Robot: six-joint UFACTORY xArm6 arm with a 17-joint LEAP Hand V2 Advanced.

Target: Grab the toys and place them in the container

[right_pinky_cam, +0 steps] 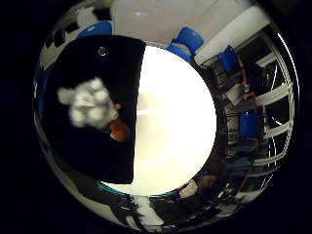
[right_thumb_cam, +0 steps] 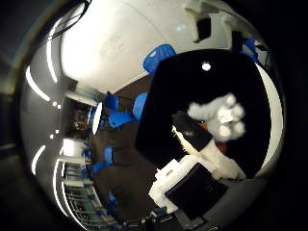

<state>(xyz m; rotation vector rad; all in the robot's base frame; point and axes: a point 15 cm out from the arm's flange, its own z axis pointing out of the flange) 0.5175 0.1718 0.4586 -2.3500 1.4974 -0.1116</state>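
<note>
From the little finger side we see a white plush toy (right_pinky_cam: 87, 105) in front of an orange-brown toy, above a black mat (right_pinky_cam: 102, 151), which sits on a white round table (right_pinky_cam: 175, 126). From the thumb side we see our hand (right_thumb_cam: 202, 163) over the mat at the white plush toy; we cannot tell its finger state.

Mat (right_pinky_cam: 97, 151): lying on the worktop (right_pinky_cam: 175, 126), covering its 9 o'clock side.
Plush toy (right_pinky_cam: 87, 105): at our right hand, above the mat; we cannot tell whether the fingers are closed on it.
Chairs (right_pinky_cam: 187, 39): standing beyond the worktop, at 12 o'clock.
</note>
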